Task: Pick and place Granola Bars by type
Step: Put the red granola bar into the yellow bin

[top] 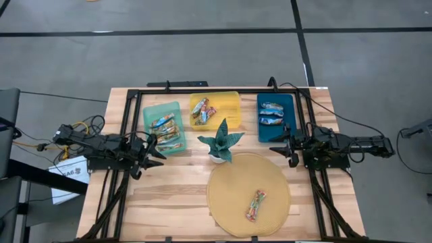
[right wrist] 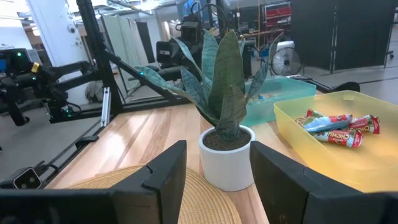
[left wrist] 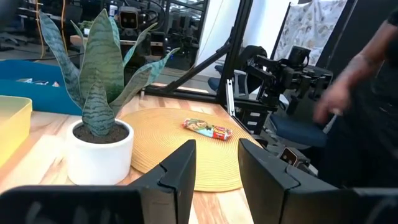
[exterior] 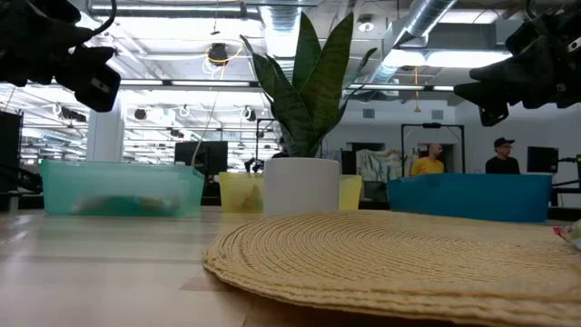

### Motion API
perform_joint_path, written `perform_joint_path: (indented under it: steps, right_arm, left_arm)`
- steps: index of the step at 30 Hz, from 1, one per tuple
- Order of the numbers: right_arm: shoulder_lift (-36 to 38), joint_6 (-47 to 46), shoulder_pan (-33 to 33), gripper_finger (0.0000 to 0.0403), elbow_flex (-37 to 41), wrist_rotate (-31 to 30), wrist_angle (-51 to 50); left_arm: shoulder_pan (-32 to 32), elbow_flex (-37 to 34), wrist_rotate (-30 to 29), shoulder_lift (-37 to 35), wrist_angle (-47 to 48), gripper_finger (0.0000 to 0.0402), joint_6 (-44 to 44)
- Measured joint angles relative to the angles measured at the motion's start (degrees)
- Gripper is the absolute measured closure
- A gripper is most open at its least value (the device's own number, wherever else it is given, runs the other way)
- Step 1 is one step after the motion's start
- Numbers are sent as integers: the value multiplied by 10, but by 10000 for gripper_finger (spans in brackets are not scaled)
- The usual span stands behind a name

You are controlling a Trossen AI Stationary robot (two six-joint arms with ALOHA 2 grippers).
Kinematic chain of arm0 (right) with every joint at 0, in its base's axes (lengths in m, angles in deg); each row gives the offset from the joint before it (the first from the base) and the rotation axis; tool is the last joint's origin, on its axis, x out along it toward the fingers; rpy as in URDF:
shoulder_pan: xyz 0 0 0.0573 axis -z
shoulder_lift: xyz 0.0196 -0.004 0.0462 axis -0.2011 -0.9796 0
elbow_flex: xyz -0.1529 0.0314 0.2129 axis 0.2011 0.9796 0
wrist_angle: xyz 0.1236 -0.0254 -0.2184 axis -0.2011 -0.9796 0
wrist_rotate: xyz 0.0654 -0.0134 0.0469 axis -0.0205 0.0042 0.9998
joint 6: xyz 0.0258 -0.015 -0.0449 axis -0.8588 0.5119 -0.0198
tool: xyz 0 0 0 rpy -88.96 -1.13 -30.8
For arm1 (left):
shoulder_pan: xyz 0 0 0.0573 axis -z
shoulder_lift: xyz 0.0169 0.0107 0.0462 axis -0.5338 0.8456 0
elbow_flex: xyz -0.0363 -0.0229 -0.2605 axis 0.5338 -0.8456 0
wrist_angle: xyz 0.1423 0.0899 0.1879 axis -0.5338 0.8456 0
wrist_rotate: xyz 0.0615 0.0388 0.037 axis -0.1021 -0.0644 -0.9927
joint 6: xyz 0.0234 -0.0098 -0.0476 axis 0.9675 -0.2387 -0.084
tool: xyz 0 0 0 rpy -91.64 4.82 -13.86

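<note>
One multicoloured granola bar (top: 256, 205) lies flat on the round woven mat (top: 229, 177) at the near middle; the left wrist view shows the bar (left wrist: 207, 129) too. More bars lie in the teal tray (top: 164, 127), the yellow tray (top: 214, 110) and the blue tray (top: 276, 116) along the far side. My left gripper (top: 152, 150) hangs level and open at the left, in front of the teal tray, with nothing between its fingers (left wrist: 180, 171). My right gripper (top: 283, 145) hangs level and open at the right, near the blue tray, also with nothing in it (right wrist: 217, 180).
A potted green plant (top: 220, 142) stands mid-table between the trays and the mat, in both grippers' line of sight. A black frame (top: 128, 115) rims the table. A person's hand (left wrist: 339, 99) shows beyond the table's right side. People stand far back in the room (exterior: 427, 162).
</note>
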Motion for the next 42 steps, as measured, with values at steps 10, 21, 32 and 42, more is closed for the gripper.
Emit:
perform_joint_path:
  steps: [10,21,32,42]
  right_arm:
    - [0,0,0,234,0,0,0]
    - [0,-524,-5,234,-2,-11,50]
    - [-182,-440,-70,234,-246,-32,-142]
    - [-419,-91,-229,234,-429,-13,-236]
  left_arm:
    - [0,0,0,0,0,290,0]
    - [0,0,0,0,0,290,0]
    - [0,0,0,0,0,290,0]
    - [0,0,0,0,0,290,0]
